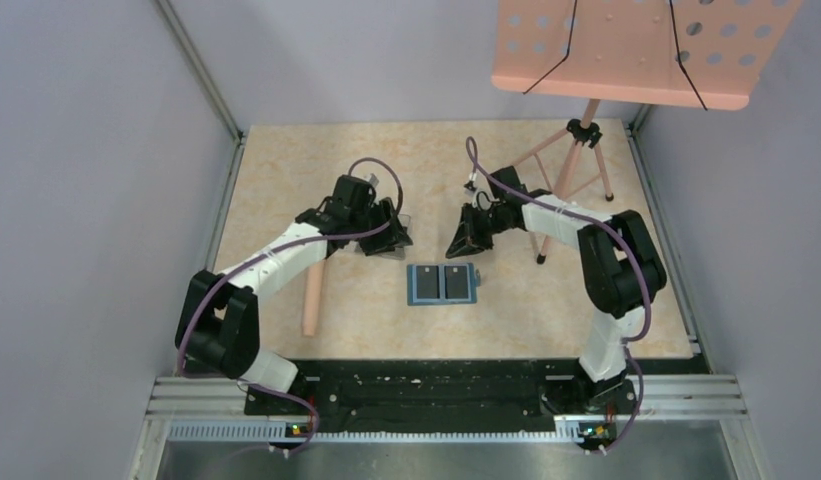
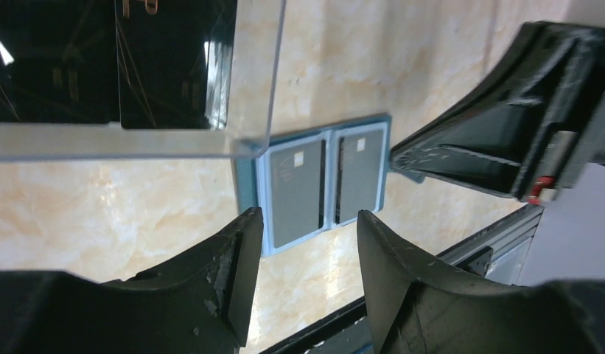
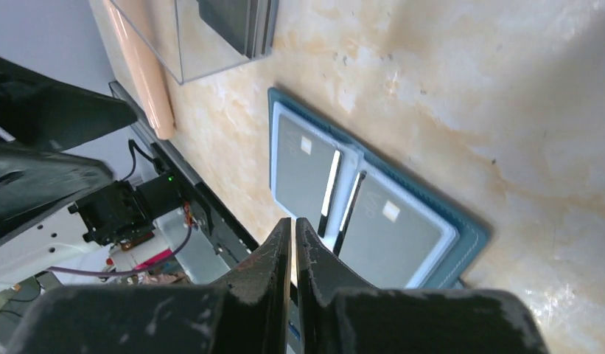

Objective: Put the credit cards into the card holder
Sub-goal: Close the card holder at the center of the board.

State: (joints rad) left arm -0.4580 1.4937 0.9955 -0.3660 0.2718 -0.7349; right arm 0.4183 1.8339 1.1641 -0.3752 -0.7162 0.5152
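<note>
Top external view: card holder point(image 1: 473, 288) lay open at frame centre, credit cards point(image 1: 426, 284) on its inner faces; left gripper point(image 2: 306, 217) stood spread and empty, right gripper point(image 3: 293, 225) pressed together.

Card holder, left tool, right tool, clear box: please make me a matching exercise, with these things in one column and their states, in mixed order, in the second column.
Things:
1 card holder
2 left tool
3 right tool
4 clear box

States:
A shut
B lying open, a credit card in each half
C open
D transparent

Pairs: 1-B, 2-C, 3-A, 4-D
</note>
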